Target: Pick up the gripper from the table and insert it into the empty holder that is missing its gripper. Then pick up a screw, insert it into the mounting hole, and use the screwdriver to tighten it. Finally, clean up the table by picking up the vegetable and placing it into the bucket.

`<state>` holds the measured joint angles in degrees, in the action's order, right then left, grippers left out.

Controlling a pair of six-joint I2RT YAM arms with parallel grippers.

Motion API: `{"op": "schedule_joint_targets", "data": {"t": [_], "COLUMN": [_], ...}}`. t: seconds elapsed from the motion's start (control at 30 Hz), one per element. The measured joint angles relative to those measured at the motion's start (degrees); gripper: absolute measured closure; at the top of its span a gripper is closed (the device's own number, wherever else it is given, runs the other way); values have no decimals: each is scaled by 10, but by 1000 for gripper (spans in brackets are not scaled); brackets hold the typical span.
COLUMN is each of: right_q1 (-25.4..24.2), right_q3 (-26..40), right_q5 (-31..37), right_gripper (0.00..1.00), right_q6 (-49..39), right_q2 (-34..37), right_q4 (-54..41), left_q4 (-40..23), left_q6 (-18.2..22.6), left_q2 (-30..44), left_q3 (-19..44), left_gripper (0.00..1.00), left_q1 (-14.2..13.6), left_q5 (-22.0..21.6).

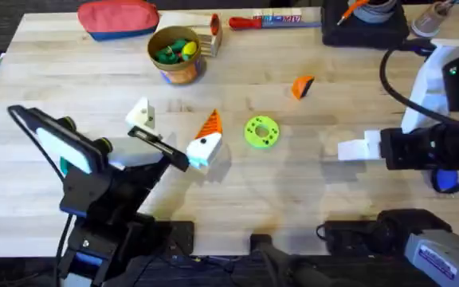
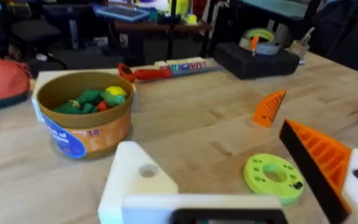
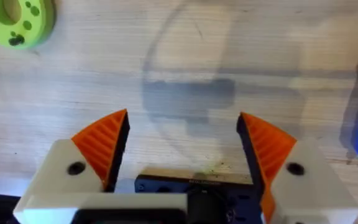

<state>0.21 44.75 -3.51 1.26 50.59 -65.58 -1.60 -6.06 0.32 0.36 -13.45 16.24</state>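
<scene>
The left arm rises from its base at the table's (image 1: 309, 183) seven o'clock corner and reaches toward the middle, its left gripper (image 1: 174, 127) pointing toward one o'clock. Its jaws stand wide apart with nothing between them. One finger is the plain white holder (image 2: 138, 180), bare of any pad; the other finger (image 1: 205, 142) carries an orange ribbed wedge.

The right arm comes in from the four o'clock side and reaches over the table, its right gripper (image 3: 182, 140) pointing down at it. Its two orange pads (image 3: 104, 142) are spread wide over bare wood, gripping nothing.

The loose orange gripper (image 1: 302, 86) lies on the table at about one o'clock from the lime-green disc (image 1: 261, 132), well apart from both arms. The disc sits just beside the left arm's orange-tipped finger. The bucket (image 1: 176, 54) stands at eleven o'clock, with green, yellow and red vegetable pieces (image 2: 95, 99) inside it. The blue screwdriver (image 1: 446, 181) rests at the three o'clock edge, partly hidden under the right arm.
</scene>
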Motion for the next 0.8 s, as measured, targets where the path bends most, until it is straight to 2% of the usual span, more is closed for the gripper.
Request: {"op": "schedule_joint_targets", "data": {"t": [0.07, 0.8], "right_q1": [0, 0], "right_q3": [0, 0], "right_q5": [0, 0], "right_gripper": [10, 10], "right_q6": [0, 0], "right_q2": [0, 0], "right_q4": [0, 0], "left_q4": [-18, -18], "left_q6": [-2, -4], "left_q2": [1, 0], "left_q3": [0, 0], "left_gripper": [13, 13], "left_q1": [0, 0], "left_q5": [6, 10]}}
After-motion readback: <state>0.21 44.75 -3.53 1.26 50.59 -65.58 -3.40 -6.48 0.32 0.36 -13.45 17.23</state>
